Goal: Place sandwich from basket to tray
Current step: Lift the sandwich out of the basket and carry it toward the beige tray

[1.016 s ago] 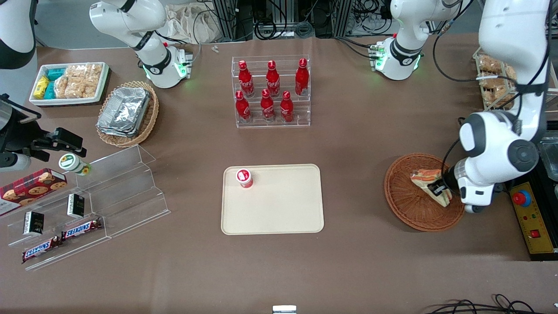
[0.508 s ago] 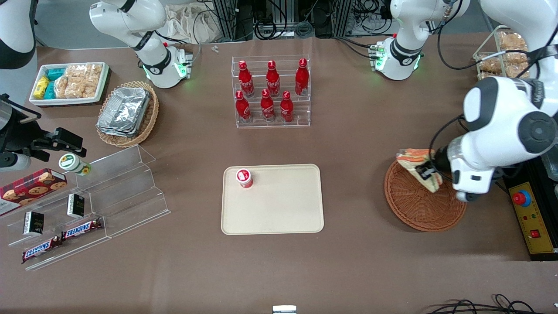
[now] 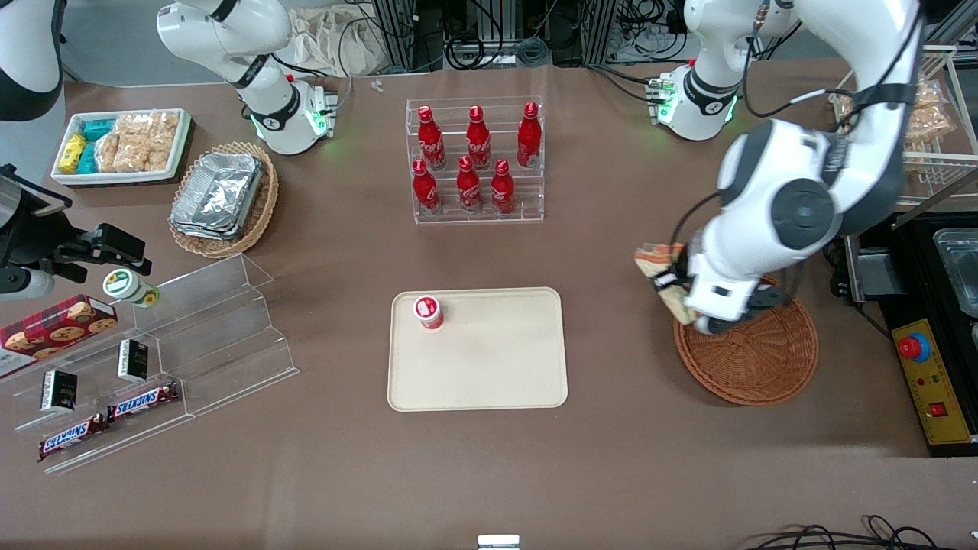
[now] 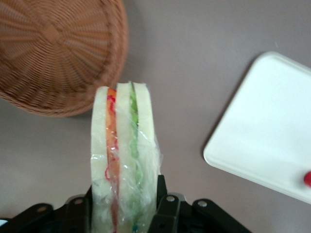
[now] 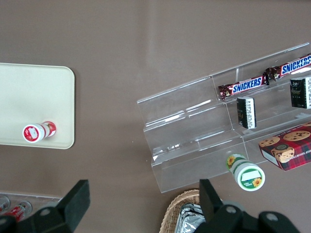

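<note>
Since the previous frames your left arm has lifted the sandwich (image 3: 663, 281) clear out of the basket (image 3: 752, 359) and swung it toward the tray (image 3: 489, 367); a second ago it still lay inside the wicker, and half a second ago it hung over the rim. Nearest the front camera you have the basket on the brown tablecloth (image 3: 489, 473), with no sandwich left in it, and the beige tray level with it toward the parked arm's end, carrying one small red-and-white container (image 3: 429, 312) near the corner farthest from the camera. High above the basket's rim on the tray side, your gripper (image 3: 672, 286) is pinching the sandwich in the air over bare cloth, between basket and tray and well short of the tray. From the wrist camera you see the fingers (image 4: 167, 208) pressed against the bread faces of the wedge (image 4: 124, 160), which stands on edge in clear wrap, orange and green filling lines showing along the cut side, with the basket (image 4: 58, 53) and a corner of the tray (image 4: 265, 141) below it. Farther from the camera stands the clear rack of red bottles (image 3: 475, 160).
</note>
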`<state>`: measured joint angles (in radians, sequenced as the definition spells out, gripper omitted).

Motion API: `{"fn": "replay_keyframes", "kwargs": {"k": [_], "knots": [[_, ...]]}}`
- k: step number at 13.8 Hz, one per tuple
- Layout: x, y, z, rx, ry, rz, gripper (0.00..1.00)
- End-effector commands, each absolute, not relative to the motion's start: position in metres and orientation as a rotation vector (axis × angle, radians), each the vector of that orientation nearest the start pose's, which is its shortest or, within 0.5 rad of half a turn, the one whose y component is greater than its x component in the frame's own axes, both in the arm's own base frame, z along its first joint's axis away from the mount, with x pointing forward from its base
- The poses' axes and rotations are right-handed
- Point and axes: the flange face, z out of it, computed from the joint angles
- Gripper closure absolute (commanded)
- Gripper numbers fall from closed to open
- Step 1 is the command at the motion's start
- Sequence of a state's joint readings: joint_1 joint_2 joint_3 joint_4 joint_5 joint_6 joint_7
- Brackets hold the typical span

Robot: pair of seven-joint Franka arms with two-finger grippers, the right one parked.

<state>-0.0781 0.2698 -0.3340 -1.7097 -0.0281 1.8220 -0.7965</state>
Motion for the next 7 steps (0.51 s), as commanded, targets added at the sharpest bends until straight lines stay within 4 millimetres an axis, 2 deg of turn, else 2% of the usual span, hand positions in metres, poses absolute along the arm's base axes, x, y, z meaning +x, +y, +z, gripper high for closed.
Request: {"fn": "replay_keyframes", "kwargs": {"k": [1,4,5,6,7], "knots": [[0.570,-0.277,0.408,-3.102,-0.565,0.250,0.52],[0.553,-0.348,0.389,-3.166,-0.344,0.103,0.52],[0.551,-0.362,0.376,-3.168,-0.296,0.074,0.51],[0.554,-0.369,0.367,-3.181,-0.278,0.063,0.46],[0.560,-0.373,0.358,-3.186,-0.275,0.079,0.45]]}}
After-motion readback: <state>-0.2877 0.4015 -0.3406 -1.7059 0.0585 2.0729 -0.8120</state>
